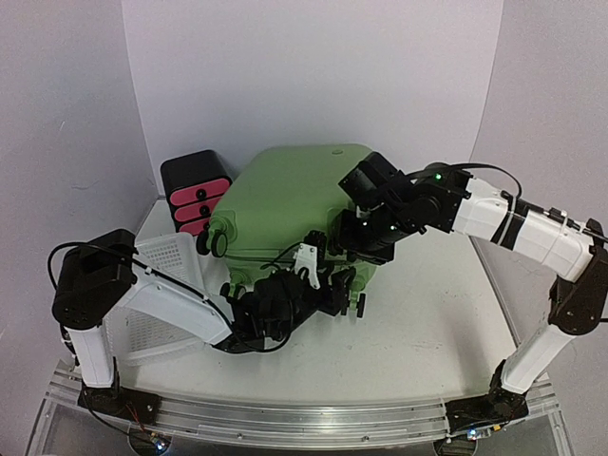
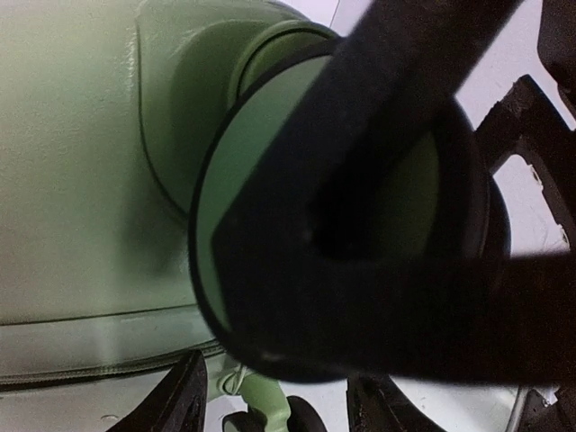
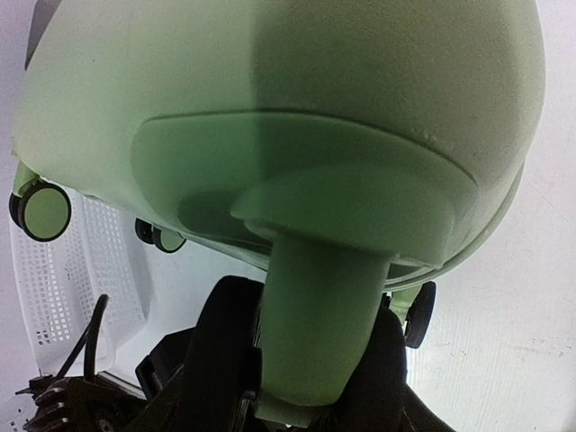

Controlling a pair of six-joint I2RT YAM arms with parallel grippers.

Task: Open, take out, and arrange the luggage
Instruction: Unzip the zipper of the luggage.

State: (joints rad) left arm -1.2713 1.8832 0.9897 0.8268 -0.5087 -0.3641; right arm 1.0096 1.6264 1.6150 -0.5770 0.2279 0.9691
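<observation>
**Task barely begun.** The luggage point(image 1: 290, 195) lay at the middle of the counter point(image 1: 427, 323), its zipper seam apparently closed, with nothing taken out or arranged. My right claw point(image 3: 306, 369), reaching in from 3 o'clock, was clamped part-open about a green caster stem point(image 3: 315, 297) at the near edge. My left claw point(image 1: 328, 285), from 8 o'clock, crowded a wheel point(image 2: 270, 180); whether it gripped, I could not tell.

The green luggage point(image 1: 285, 204) lies flat on the surface point(image 1: 427, 323), wheels toward the near side, where the left hand point(image 1: 328, 288) and right hand point(image 1: 364, 242) reach it. A white basket point(image 1: 166, 275) sits left.
</observation>
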